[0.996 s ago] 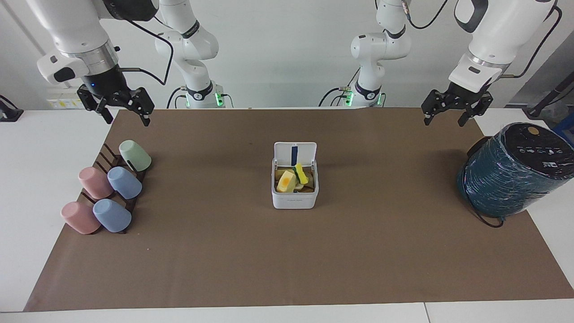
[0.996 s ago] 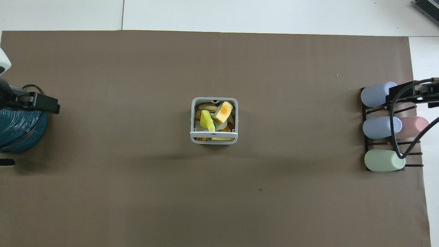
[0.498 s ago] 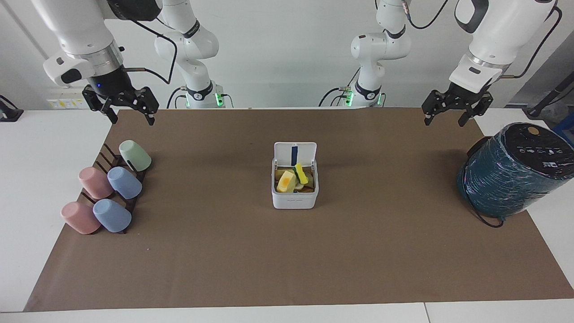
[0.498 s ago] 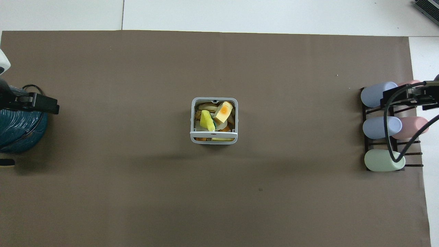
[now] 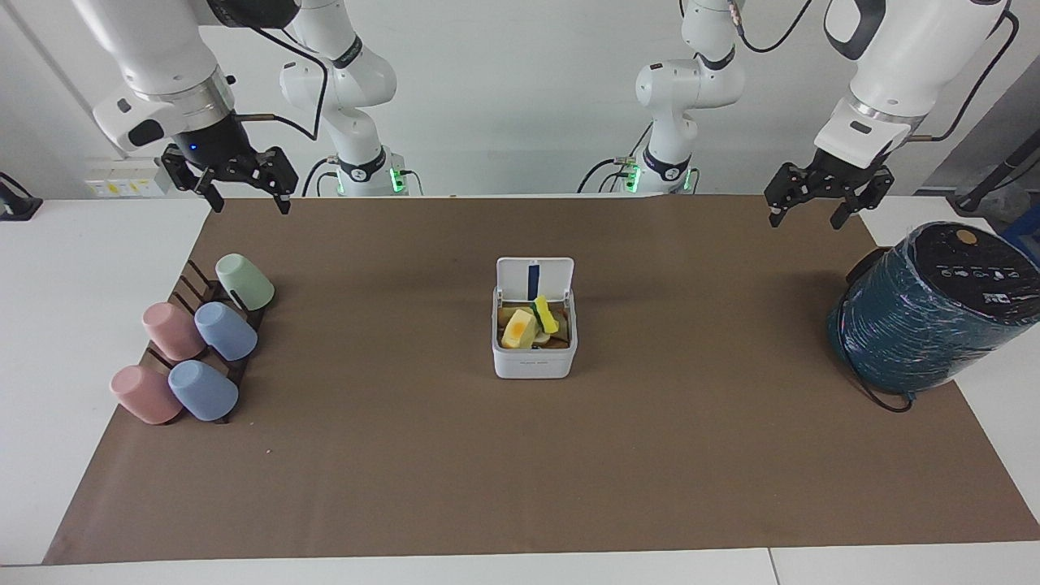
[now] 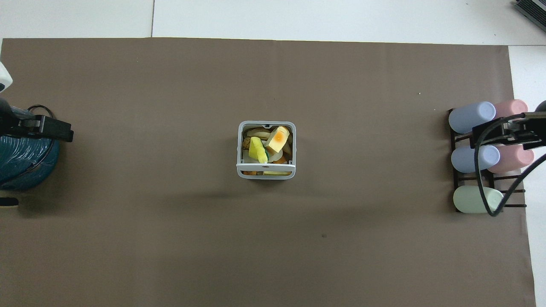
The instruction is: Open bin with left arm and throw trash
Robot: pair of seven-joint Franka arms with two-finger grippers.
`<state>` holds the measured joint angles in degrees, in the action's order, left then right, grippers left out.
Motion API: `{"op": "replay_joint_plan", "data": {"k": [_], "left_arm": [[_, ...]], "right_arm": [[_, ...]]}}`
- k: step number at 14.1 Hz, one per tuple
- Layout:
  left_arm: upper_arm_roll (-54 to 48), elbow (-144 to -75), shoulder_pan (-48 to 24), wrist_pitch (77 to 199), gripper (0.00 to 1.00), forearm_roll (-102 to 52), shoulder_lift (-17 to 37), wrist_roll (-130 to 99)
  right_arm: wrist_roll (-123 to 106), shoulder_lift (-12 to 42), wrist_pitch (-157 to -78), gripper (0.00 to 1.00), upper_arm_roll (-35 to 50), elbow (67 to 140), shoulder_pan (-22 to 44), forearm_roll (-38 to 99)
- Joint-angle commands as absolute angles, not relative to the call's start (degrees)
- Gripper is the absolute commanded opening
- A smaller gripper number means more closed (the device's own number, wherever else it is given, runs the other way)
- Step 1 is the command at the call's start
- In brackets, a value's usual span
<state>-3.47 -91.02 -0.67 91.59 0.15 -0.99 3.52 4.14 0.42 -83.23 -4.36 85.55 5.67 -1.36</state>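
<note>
Counted contents of the scene: one bin (image 5: 535,357), white and square, with its lid (image 5: 535,278) standing open. Inside it lie several pieces of trash (image 5: 528,327) piled together; an exact count cannot be read, as they overlap. One rack (image 5: 195,286) carries five cups: two pink cups (image 5: 172,330), two blue cups (image 5: 225,330) and one green cup (image 5: 244,281). One dark teal round appliance (image 5: 934,309). One brown mat (image 5: 406,455) covers the table.
</note>
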Motion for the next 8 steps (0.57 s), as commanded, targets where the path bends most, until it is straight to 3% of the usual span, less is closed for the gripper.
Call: {"op": "replay_joint_plan", "data": {"k": [1, 8], "left_arm": [[-3.43, -93.16, -0.53, 92.11, 1.00, 1.05, -2.81, 3.43], [-3.43, -93.08, -0.53, 92.37, 1.00, 1.05, -2.81, 3.52]], "right_arm": [[2.20, -0.70, -82.79, 1.00, -5.45, 86.66, 6.24, -1.41], [2.55, -1.05, -83.23, 1.00, -5.36, 87.63, 5.89, -0.62]]}}
